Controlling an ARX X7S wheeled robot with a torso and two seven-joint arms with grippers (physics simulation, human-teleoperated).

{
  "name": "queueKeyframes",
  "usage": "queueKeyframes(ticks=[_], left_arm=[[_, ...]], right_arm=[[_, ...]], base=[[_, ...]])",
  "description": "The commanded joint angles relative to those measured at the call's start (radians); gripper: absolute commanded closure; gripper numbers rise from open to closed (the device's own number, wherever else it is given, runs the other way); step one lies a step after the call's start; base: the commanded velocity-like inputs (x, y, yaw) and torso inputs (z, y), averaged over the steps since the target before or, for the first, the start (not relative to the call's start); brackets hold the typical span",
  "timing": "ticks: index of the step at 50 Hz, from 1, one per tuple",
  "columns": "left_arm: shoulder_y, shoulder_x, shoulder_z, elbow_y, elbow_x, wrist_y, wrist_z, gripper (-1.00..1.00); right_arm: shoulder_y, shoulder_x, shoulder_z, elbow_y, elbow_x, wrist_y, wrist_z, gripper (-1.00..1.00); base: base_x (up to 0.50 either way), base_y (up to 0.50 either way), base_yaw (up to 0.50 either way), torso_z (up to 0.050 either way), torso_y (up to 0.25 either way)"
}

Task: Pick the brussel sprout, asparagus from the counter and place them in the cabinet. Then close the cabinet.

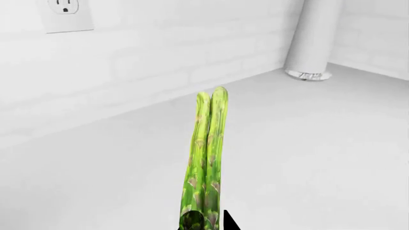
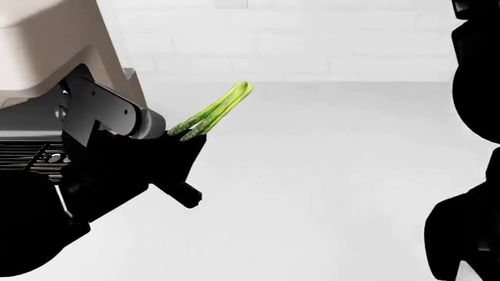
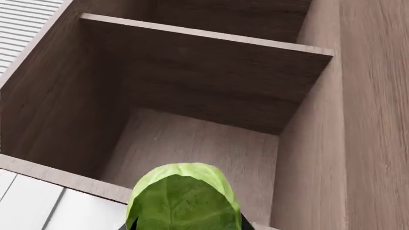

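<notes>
Both vegetables are off the counter (image 2: 328, 175). My left gripper (image 2: 187, 140) pinches the asparagus (image 2: 215, 111) above it; my right jaws pinch the brussel sprout (image 3: 183, 199) before the open cabinet (image 3: 204, 81). Placing and closing remain.

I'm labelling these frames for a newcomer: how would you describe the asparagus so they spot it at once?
Start at the broad white counter below the tiled wall. Above it, the left gripper holds the asparagus clear of the surface: thin bright-green spears angling up toward the wall, the only long green thing there.

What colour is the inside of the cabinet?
Brown wood grain on the cabinet walls and shelf; the right wrist view shows it best.
</notes>
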Motion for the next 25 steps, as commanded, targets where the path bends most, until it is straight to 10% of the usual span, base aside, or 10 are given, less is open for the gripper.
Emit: queueKeyframes(ticks=[1, 25], left_arm=[[-0.003, 0.003, 0.003, -0.002, -0.001, 0.006, 0.0, 1.0], [0.028, -0.016, -0.006, 0.022, -0.001, 0.022, 0.039, 1.0]], right_arm=[[0.149, -0.019, -0.068, 0.31, -0.089, -0.193, -0.062, 1.0], [0.635, -0.217, -0.153, 1.478, -0.217, -0.741, -0.256, 1.0]], base=[[0.0, 0.0, 0.0, 0.0, 0.0], [0.0, 0.0, 0.0, 0.0, 0.0]])
